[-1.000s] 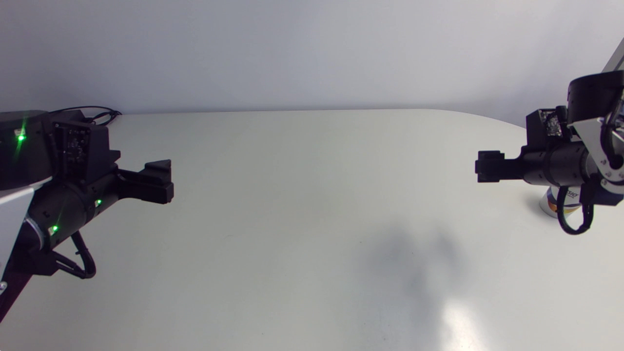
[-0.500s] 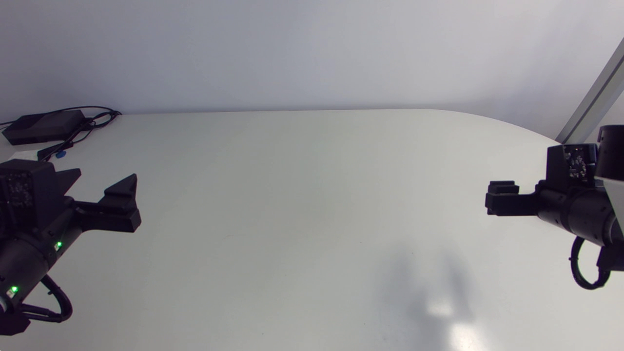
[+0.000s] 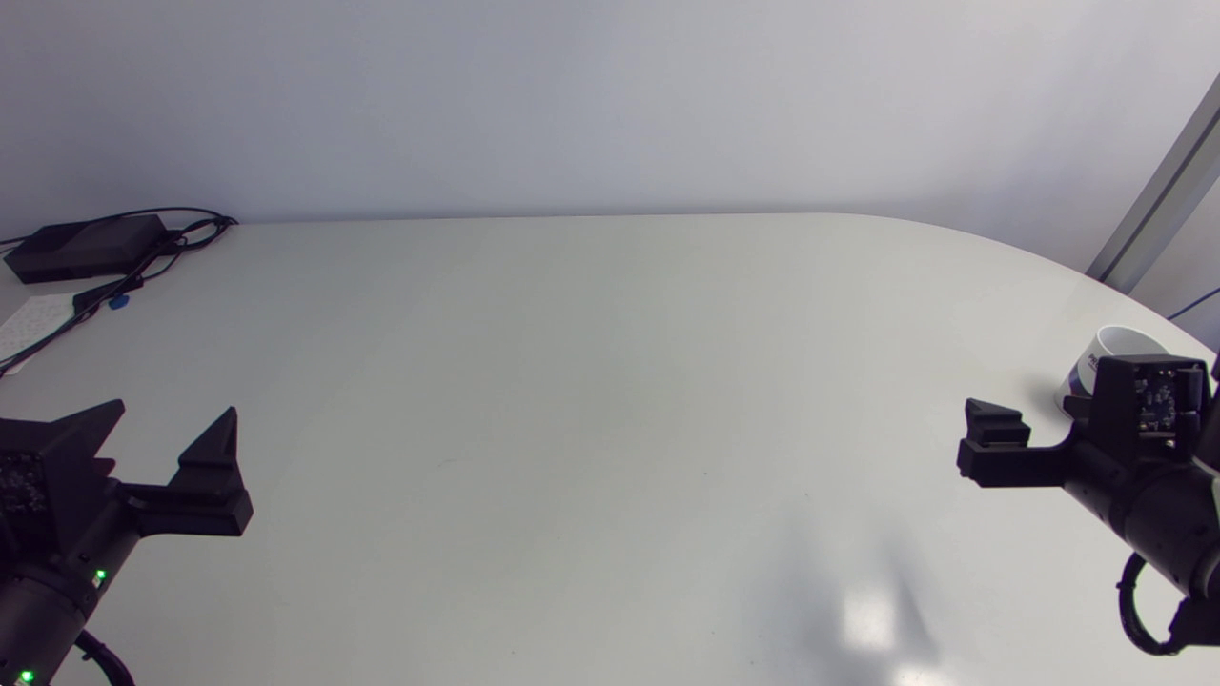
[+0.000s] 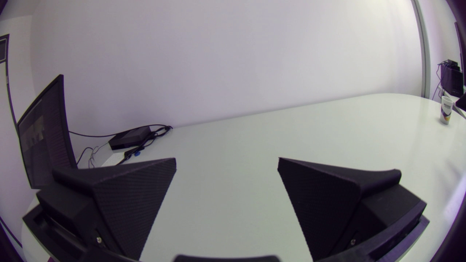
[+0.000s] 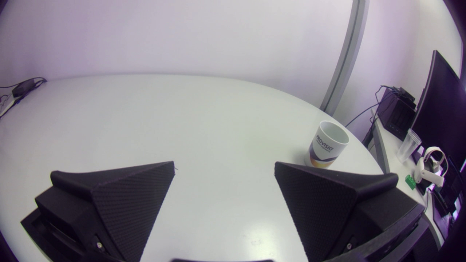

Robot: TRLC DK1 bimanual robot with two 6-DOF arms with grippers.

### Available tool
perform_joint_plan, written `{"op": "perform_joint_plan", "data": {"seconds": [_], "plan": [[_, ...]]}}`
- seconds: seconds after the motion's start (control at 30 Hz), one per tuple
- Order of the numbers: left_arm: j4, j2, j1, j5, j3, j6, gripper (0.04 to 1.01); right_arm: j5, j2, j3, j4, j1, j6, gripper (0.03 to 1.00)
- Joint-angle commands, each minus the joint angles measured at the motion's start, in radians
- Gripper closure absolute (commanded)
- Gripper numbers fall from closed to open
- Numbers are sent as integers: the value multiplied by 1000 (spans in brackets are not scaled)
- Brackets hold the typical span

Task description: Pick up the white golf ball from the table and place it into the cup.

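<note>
Entering from the left edge of the head view, the matte black left gripper [image 3: 162, 429] sits over the near left part of the pale, round-cornered white surface [image 3: 610, 381]. It points toward the middle. Its two broad wedge-shaped fingers [image 3: 214, 448] stand wide apart, and the left wrist view shows only bare surface in the gap of the left gripper [image 4: 225, 162].

The matte black right gripper [image 3: 991, 438] comes in from the right edge and is seen nearly edge-on from above. In its own wrist view the right gripper [image 5: 224, 165] has its fingers [image 5: 120, 196] spread just as wide, with bare surface between them.

The white cup with a dark blue and orange band near its base [image 3: 1110, 345] stands upright close to the far right rim of the surface. In the head view the black block on top of the right wrist covers part of it. From the right wrist the cup [image 5: 327, 145] is ahead of the gripper and outside the gap, beyond one finger and apart from it. Its mouth is open, but its inside bottom is out of sight. From the left wrist the cup [image 4: 446, 109] appears small, far across the surface.

Where the white golf ball is cannot be told from these views.

A flat black box [image 3: 86, 246] with black cables [image 3: 186, 229] lies at the far left corner, beside a white paper note [image 3: 33, 322].
</note>
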State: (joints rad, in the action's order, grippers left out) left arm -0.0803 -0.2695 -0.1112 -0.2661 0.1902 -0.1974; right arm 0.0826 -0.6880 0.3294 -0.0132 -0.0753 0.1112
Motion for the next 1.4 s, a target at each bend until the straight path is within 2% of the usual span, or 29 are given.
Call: {"op": "perform_joint_plan", "data": {"seconds": [0.0, 0.2, 0.4, 0.6, 0.73, 0.87, 1.07, 1.17, 1.27, 1.33, 1.37], "plan": [[-15, 42, 7, 2, -38, -25, 48, 8, 53, -47, -21, 20, 25, 70], [-62, 135, 4, 2, -60, -40, 49, 8, 185, -136, -31, 42, 51, 70], [-55, 151, 22, 7, -78, -74, 62, 13, 315, -210, -31, 42, 79, 70], [-59, 280, 8, 7, -135, -96, 70, 14, 432, -263, -14, 43, 90, 70], [-62, 280, 15, 7, -141, -96, 70, 14, 496, -283, 7, 49, 100, 70], [-62, 282, 18, 7, -141, -100, 70, 39, 576, -306, 42, 75, 137, 70], [-56, 282, 11, 8, -141, -100, 70, 39, 593, -306, 39, 65, 166, 70], [-58, 282, 16, 8, -141, -100, 70, 26, 597, -306, 41, 68, 177, 70], [-62, 283, 13, 8, -141, -100, 70, 19, 605, -306, 42, 85, 216, 70], [-62, 283, 10, 8, -140, -100, 70, -1, 605, -305, 50, 100, 249, 70], [-62, 283, 5, 8, -141, -100, 70, -26, 607, -300, 67, 104, 255, 70]]}}
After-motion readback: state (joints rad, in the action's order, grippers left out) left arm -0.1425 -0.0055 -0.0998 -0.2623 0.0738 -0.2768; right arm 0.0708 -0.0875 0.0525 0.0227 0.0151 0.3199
